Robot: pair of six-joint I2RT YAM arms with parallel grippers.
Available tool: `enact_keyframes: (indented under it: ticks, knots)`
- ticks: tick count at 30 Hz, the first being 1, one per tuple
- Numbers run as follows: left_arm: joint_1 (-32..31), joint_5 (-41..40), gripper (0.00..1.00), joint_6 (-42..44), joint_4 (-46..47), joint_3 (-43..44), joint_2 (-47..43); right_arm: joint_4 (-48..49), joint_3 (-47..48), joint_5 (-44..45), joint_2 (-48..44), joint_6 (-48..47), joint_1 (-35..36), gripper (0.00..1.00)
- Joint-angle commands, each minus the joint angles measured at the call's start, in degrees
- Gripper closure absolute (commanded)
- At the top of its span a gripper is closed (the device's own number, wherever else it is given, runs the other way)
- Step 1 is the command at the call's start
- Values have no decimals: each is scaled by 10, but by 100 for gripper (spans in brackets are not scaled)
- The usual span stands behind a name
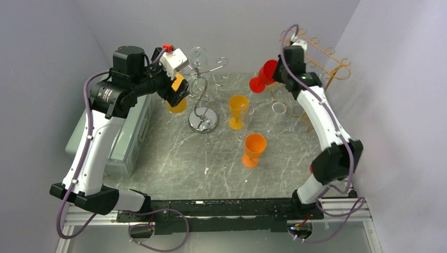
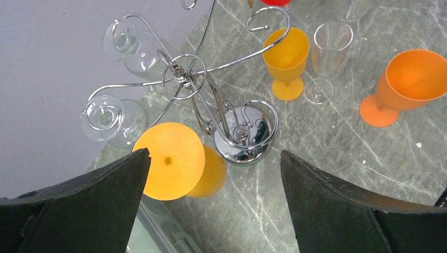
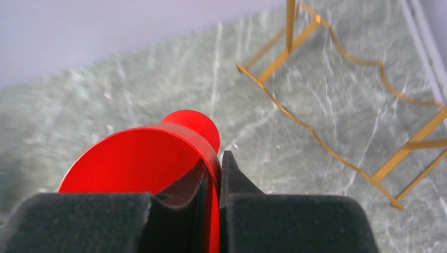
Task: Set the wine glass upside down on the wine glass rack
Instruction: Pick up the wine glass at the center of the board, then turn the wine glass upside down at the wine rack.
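Precariously, the right hand (image 3: 213, 169) is pinching only the thin rim of the red wine glass (image 1: 265, 75), aloft at the far right beside the gold rack (image 1: 329, 60), so it could be slipping or knocking the wires while turning over.

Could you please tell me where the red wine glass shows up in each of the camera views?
Top external: the red wine glass, tilted, upper right of centre, in the right gripper.
Left wrist: only a sliver of it at the top edge.
Right wrist: lower left foreground, its wall pinched between the fingers.
Shared landmark: the grey marbled tabletop, in all three.
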Motion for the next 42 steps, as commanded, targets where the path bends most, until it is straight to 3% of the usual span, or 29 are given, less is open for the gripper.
enact_keyframes:
  ticks: [1,5,9,15,22,33,39,42]
  knots:
    - [1,32,1,-32,7,32,-5,-7,58,-19,-110,5,9,100]
    - [1,62,1,-58,8,28,-11,8,43,-57,-197,21,40,100]
    - [1,83,1,-72,12,20,-16,43,2,-35,-288,22,116,100]
    - [1,114,1,-99,21,23,-18,175,-114,-105,-398,54,166,100]
    - [1,186,0,-133,37,22,-17,216,-133,-172,-385,57,178,100]
    - [1,238,1,-164,77,27,14,342,-192,-218,-378,94,185,100]
    - [1,217,2,-171,95,17,27,415,-236,-234,-386,124,187,100]
    - [1,214,8,-180,107,24,35,428,-246,-243,-383,133,191,100]
